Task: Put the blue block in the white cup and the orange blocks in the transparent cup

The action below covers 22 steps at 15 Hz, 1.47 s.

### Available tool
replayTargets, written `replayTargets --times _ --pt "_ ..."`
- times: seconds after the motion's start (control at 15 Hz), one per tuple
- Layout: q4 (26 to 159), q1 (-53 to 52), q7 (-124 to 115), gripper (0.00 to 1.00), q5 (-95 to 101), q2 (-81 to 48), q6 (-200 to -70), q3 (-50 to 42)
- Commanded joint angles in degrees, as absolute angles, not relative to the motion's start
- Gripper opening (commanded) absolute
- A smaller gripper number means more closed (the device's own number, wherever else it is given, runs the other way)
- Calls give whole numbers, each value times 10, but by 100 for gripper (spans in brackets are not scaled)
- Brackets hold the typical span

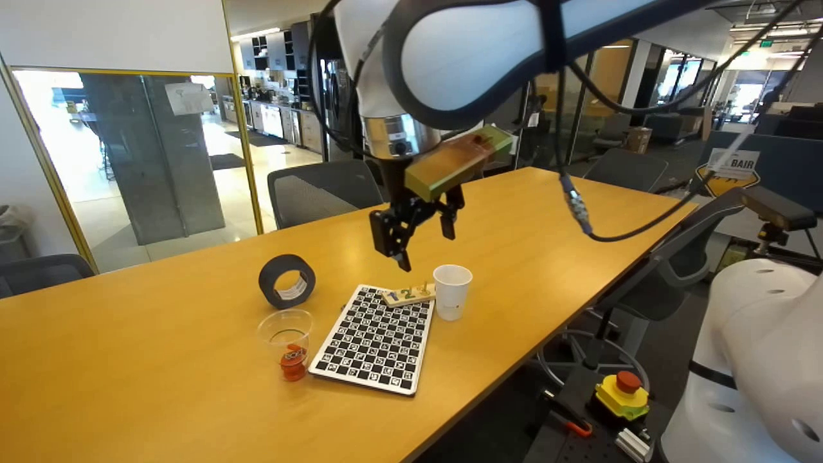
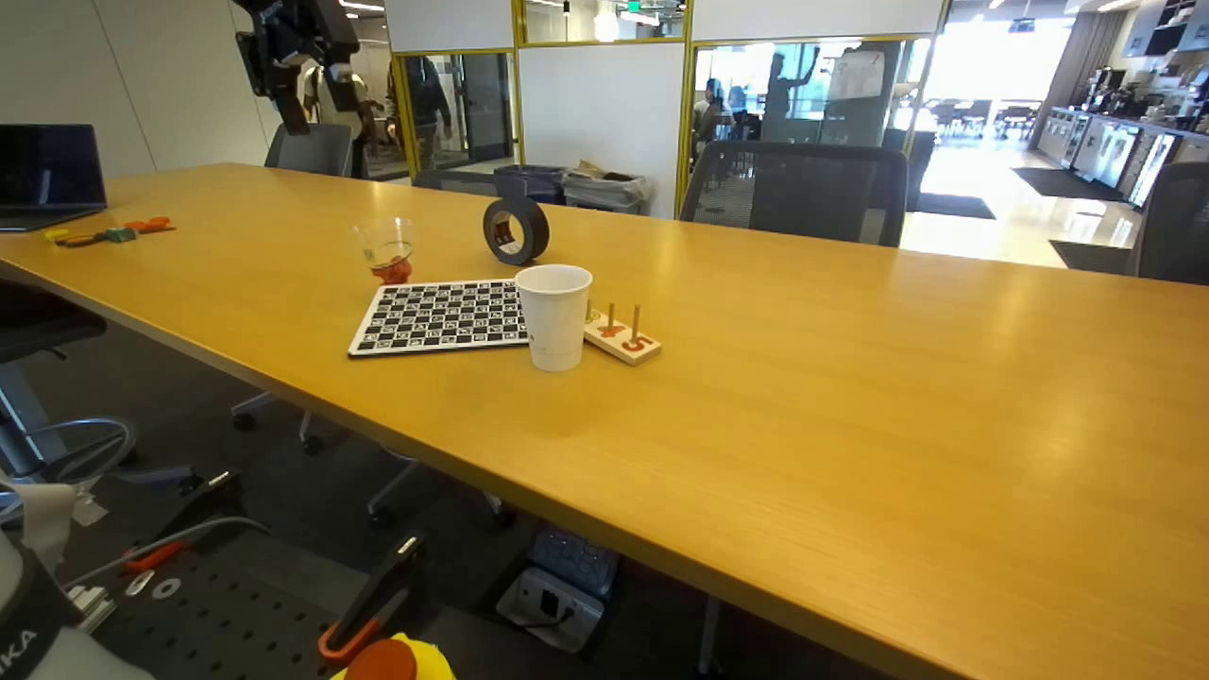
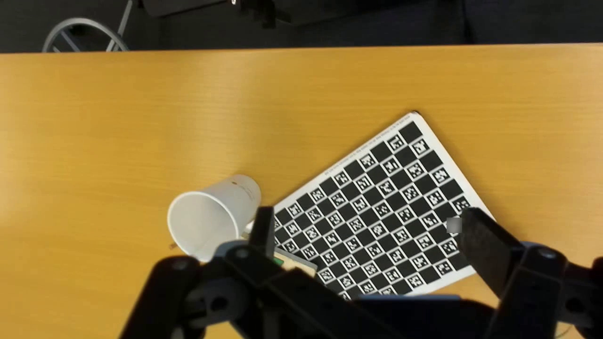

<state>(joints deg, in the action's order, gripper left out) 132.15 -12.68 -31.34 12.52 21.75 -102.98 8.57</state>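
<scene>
Hung well above the yellow-brown wooden table (image 1: 546, 244) with the black two-fingered gripper (image 3: 362, 216) spread wide, holding nothing and touching nothing. Saw the dark fingers (image 3: 490, 249) set far apart in the wrist view, with the flat black-and-white checkered board (image 3: 377, 188) showing through the gap. Made out the same parting in both exterior views.

Found a small, plain, tapered white cup (image 1: 452, 296) upright on the table, just beside one corner of the board. Looked down into its pale inside in the wrist view; could not make out the bottom. Found a small clear, colourless cup (image 1: 278, 337) upright just beside the diagonally opposite corner, with tiny orange-red blocks (image 1: 294, 366) low down inside. Could not tell how many.

Noted a pale wooden strip (image 1: 411, 300) with upright pegs and coloured numerals, lying partly on the board and running past the white cup; could not tell whether touching the cup. Saw a black roll of tape (image 2: 536, 231) standing on edge near the clear cup. Saw, in an exterior view, a dark laptop (image 2: 47, 170) farther along the table, with an orange-and-yellow tool (image 2: 121, 234) lying near it. Saw, in an exterior view, a red push-button (image 1: 629, 382) on a yellow housing (image 1: 617, 404) near the white robot base (image 1: 726, 328).
</scene>
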Motion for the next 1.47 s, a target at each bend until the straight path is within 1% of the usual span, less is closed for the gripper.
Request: replayTargets --times 0.0,0.2,0.47,0.87,1.0,1.13,1.4 --pt "1451 -96 -283 100 122 348 -1080 89" --pt "1509 -79 -222 100 124 407 -1123 73" --pt "1549 -63 -106 100 114 458 -1182 24" --pt "1565 -47 58 100 103 449 -1257 -57" --pt "1563 -45 97 100 99 437 -1262 -74" --pt "1546 -49 116 100 69 417 -1236 -90" --pt "1528 -43 115 100 39 388 -1192 -81"
